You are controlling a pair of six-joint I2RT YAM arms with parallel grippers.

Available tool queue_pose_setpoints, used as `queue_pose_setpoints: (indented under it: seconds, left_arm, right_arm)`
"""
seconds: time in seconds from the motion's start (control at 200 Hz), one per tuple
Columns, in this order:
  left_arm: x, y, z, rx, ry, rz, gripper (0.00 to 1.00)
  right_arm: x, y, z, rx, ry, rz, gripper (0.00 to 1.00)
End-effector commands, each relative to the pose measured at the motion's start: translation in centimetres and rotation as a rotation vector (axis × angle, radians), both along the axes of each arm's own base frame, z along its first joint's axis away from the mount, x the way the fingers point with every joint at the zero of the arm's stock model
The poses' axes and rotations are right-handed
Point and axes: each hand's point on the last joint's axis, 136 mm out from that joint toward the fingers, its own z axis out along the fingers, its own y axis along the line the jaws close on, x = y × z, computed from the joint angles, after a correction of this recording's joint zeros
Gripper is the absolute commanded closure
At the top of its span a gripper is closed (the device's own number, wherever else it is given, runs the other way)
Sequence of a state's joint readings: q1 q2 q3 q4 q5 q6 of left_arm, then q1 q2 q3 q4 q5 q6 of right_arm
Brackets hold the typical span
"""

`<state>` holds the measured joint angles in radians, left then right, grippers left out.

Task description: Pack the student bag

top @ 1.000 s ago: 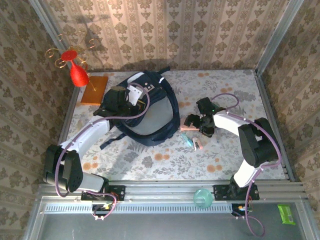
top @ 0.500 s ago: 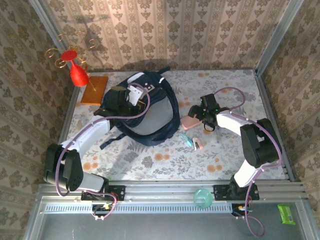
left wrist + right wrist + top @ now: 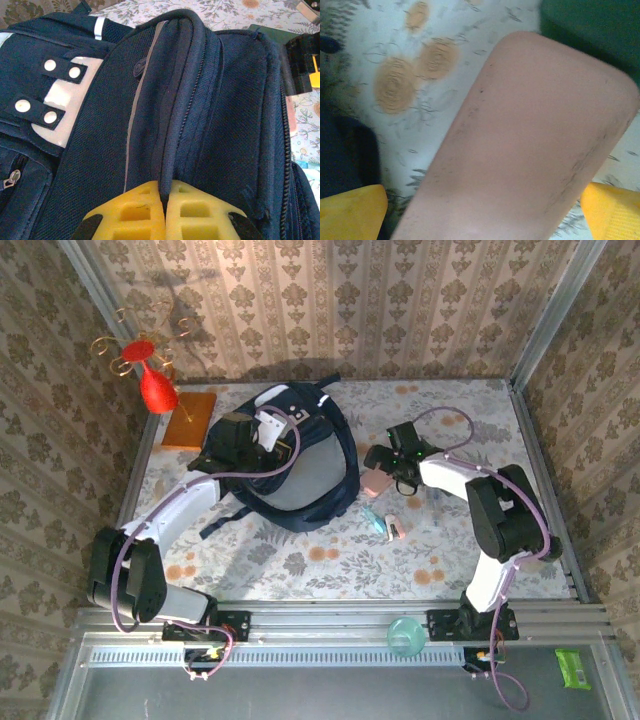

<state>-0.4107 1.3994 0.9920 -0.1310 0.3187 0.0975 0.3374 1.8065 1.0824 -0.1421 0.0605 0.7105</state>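
Note:
The student bag (image 3: pixel 300 465), dark navy with a grey-white patch (image 3: pixel 62 107), lies at the table's middle left. My left gripper (image 3: pixel 268 436) is shut on a raised fold of the bag's rim (image 3: pixel 172 125), the yellow fingertips (image 3: pixel 135 210) pinching the fabric. My right gripper (image 3: pixel 388 470) is open over a flat pink case (image 3: pixel 375 483), just right of the bag. In the right wrist view the pink case (image 3: pixel 520 140) covers most of the frame, with a yellow finger (image 3: pixel 350 210) on each side. A dark green item (image 3: pixel 590 25) lies beyond it.
A small teal object (image 3: pixel 375 519) and a pink-white one (image 3: pixel 394 530) lie on the floral cloth near the bag's lower right. A red vase with gold wire (image 3: pixel 155 388) and an orange board (image 3: pixel 188 420) stand at the back left. A teal cup (image 3: pixel 404 633) sits on the front rail.
My right gripper has moved up and to the left, closer to the bag. The left gripper has kept its hold on the bag's rim.

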Motion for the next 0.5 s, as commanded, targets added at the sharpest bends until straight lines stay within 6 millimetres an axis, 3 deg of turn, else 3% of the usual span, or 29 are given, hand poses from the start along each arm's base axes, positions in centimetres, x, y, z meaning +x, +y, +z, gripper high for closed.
queue_pose_setpoints:
  seconds: [0.0,0.495]
  left_arm:
    - [0.5,0.2,0.5,0.003,-0.011,0.013,1.00]
    - [0.5,0.1,0.4,0.003,-0.007,0.009,1.00]
  right_arm:
    - [0.5,-0.2,-0.3,-0.088,0.010,-0.001,0.00]
    - [0.6,0.1,-3.5,-0.310,0.085,0.021,0.06]
